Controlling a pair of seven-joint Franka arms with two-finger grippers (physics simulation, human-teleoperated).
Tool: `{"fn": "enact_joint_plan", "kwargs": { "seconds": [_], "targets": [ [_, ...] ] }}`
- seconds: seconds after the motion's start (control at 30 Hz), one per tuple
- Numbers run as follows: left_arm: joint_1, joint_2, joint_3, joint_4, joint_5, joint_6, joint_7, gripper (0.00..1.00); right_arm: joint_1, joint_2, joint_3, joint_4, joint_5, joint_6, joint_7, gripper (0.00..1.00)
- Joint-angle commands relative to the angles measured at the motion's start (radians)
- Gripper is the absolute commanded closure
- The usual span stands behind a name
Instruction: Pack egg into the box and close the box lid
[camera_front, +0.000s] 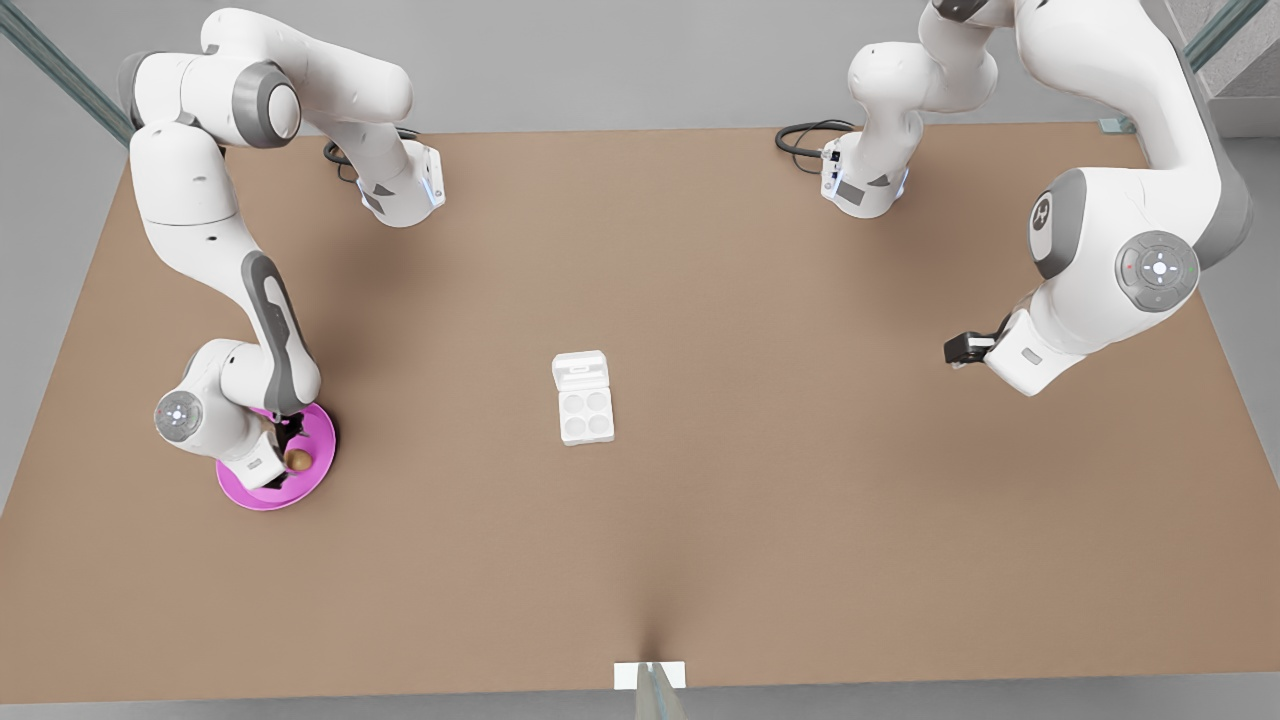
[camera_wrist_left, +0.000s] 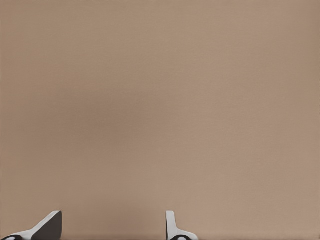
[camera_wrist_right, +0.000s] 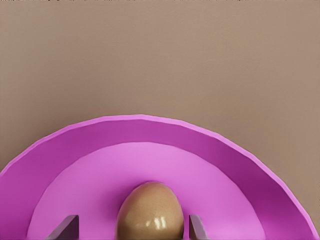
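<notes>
Now we straddle the egg (camera_wrist_right: 150, 211) on the plate (camera_wrist_right: 240, 165) near the counter (camera_front: 800, 500) edge, right gripper (camera_front: 292, 447) fingers wide, unclosed | left gripper (camera_front: 962, 347) waits, fingers apart | box (camera_front: 584, 411) mid-counter, lid (camera_front: 580, 369) open to receive.

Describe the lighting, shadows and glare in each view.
Front view: soft, even light, with blurred shadows on the table under both arms and a dark rim shadow beside the pink plate. Right wrist view: two small glare spots on the egg, which sits between the open right gripper. Left wrist view: a faint diffuse shadow on bare tabletop ahead of the open left gripper.
</notes>
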Motion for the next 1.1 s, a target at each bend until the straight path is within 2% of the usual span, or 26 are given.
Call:
{"fn": "enact_joint_plan", "kwargs": {
  "seconds": [0.0,0.17,0.4,0.53,1.07],
  "targets": [
    [0.000,0.000,0.001,0.000,0.000,0.000,0.000,0.00,0.000,0.000,0.001,0.000,0.000,0.000,0.000,0.34],
    [0.000,0.005,0.000,0.000,0.000,0.000,0.000,0.00,-0.001,-0.002,0.001,0.001,0.000,0.000,0.000,0.38],
    [0.000,0.005,0.001,0.000,0.000,0.000,0.000,0.00,0.005,-0.002,0.001,-0.003,0.002,0.000,0.000,0.38],
    [-0.001,0.006,0.001,0.000,0.002,-0.005,0.000,0.00,0.003,-0.002,0.001,-0.003,0.003,0.000,0.002,0.42],
    [0.000,0.009,0.001,0.000,0.003,-0.002,-0.002,0.00,0.002,0.011,0.001,0.001,0.005,0.000,0.002,0.44]
  ]
}}
